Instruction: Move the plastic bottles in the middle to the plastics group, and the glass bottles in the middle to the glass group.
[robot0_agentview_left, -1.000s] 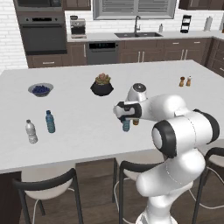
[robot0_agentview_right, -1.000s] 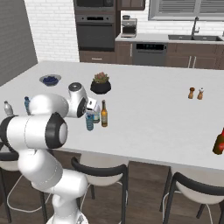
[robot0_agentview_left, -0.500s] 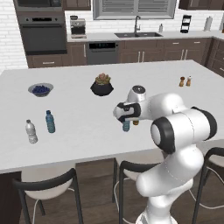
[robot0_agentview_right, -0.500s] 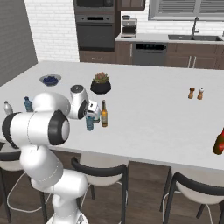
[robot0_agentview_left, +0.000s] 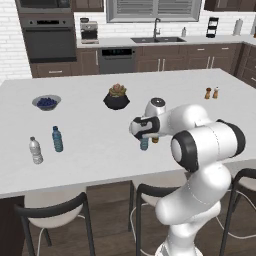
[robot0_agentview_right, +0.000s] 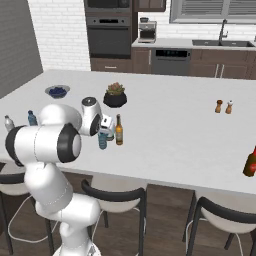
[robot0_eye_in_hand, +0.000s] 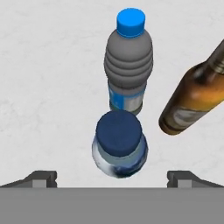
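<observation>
Centre of the left base view: gripper (robot0_agentview_left: 143, 134) hung over the middle cluster on the white counter (robot0_agentview_left: 100, 150), a bluish bottle (robot0_agentview_left: 144, 144) showing just under it; at left of frame stood the plastics group (robot0_agentview_left: 46, 144), a whitish bottle beside a blue one, well apart from the arm. Right base view, left of centre: the amber glass bottle (robot0_agentview_right: 119, 130) stood upright just beside the water bottle (robot0_agentview_right: 102, 141) below the hand. Hand view: the dark-capped bottle (robot0_eye_in_hand: 119, 148) sat low in frame between the two finger tips, which stood wide apart and clear of it, nothing held; the bright-blue-capped bottle (robot0_eye_in_hand: 129, 61) lay above it, the amber bottle at right edge. Judged: approach step for the first plastic bottle. Next move calls for lowering straight down and closing without nudging either neighbour.
</observation>
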